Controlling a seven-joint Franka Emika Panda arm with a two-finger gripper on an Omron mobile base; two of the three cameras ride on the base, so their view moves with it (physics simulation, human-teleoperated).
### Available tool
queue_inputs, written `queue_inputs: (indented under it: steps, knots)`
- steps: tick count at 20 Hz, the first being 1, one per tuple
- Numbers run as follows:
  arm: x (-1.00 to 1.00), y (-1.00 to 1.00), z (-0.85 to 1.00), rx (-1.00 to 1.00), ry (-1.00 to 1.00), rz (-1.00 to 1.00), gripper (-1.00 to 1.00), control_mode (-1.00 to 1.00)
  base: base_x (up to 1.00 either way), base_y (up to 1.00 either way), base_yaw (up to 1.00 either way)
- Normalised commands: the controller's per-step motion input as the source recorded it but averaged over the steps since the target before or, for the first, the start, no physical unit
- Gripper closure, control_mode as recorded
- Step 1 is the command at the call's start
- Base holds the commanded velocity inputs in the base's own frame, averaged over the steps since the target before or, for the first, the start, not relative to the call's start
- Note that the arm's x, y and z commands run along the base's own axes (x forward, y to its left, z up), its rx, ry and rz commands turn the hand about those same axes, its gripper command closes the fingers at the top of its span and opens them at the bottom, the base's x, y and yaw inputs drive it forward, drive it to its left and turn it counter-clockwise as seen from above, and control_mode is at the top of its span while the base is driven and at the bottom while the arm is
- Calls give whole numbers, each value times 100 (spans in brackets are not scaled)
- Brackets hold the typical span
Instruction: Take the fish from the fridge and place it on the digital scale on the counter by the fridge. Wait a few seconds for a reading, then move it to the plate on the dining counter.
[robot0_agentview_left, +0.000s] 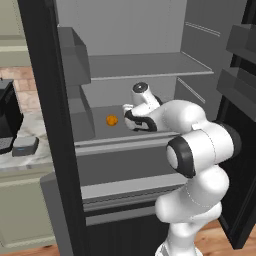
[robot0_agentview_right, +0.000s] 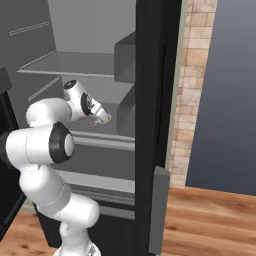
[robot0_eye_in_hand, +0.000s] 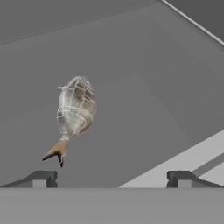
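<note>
We found the rendered light flat and even, with no clear source. Inside the fridge (robot0_agentview_left: 145, 65) the grey walls were dim but readable, and shadows stayed soft. The white arm showed mild shading, no glare. All views were slightly soft; the fish (robot0_eye_in_hand: 75, 111) looked blurred at its edges.

The arm reaches forward, elbow bent, its pincer (robot0_eye_in_hand: 112, 178) spread wide apart.

The fish (robot0_eye_in_hand: 75, 111) is looking silvery and faintly glossy (scales showing), the fridge (robot0_agentview_left: 145, 65) shelves matt grey, the arm (robot0_agentview_left: 200, 150) gleaming like smooth white plastic.
</note>
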Motion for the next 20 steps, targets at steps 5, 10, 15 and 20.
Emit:
queue_inputs:
  steps: [5, 10, 15, 20]
  knots:
    - [31, 8, -33, 0, 0, 0, -100, -100, 0, 0, 0]
    - [28, 2, -35, 0, 0, 0, -100, -100, 0, 0, 0]
    - [20, 0, -37, 0, 0, 0, -100, -100, 0, 0, 0]
    - [39, 0, -27, 0, 0, 0, -100, -100, 0, 0, 0]
